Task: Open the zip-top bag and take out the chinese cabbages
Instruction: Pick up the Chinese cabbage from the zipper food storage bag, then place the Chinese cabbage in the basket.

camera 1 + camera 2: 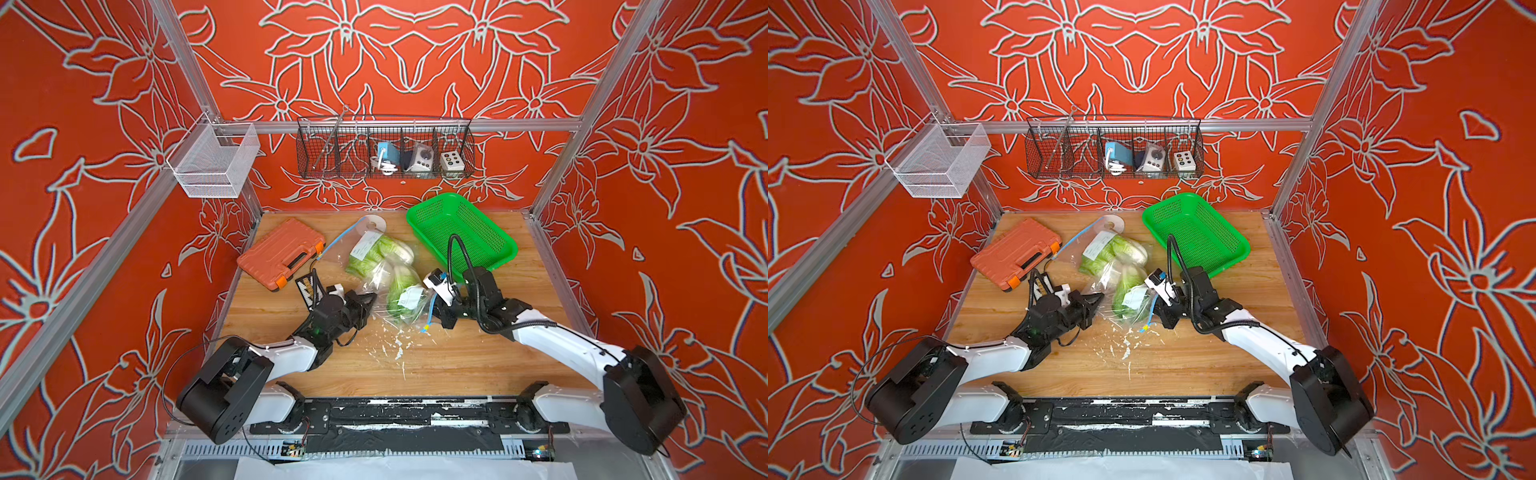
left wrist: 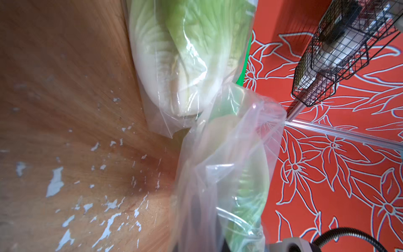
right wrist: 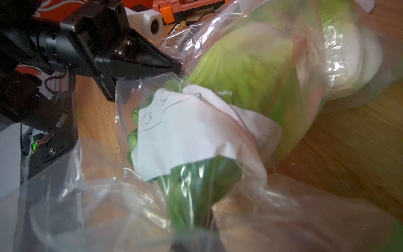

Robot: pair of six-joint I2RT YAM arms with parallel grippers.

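L gripper (image 1: 373, 299) is clamped on the bag (image 1: 376, 279) film, left side. R gripper (image 1: 434, 313) is pinched shut on the right side, right at the blue zip (image 1: 431, 308). Both are holding plastic only, no veg.

Bit that matters imo: the nearest cabbage (image 1: 397, 300) sits btw the two grippers, inside the bag. Its long axis runs near-to-far, green tips toward the robot, white base away. R is the one at the zip edge, so I'd guess opening the mouth means L and R pulling apart sideways, across that axis. Can't tell if the zip is parted yet, the film's too crumpled. The slider (image 1: 424, 329) hangs just on the near side of R.

Looks: pale green crinkly leaves with a white paper tag (image 3: 185, 131) over the leaf end. The film is glossy and bunched up in both wrist views.

Further back are the other cabbages (image 1: 376, 254), in plastic w/ another blue strip (image 1: 338, 241). Can't tell if that's the same bag or a 2nd one. Everything lies mid table (image 1: 457, 361). Farthest, back right, is an empty green basket (image 1: 461, 237).
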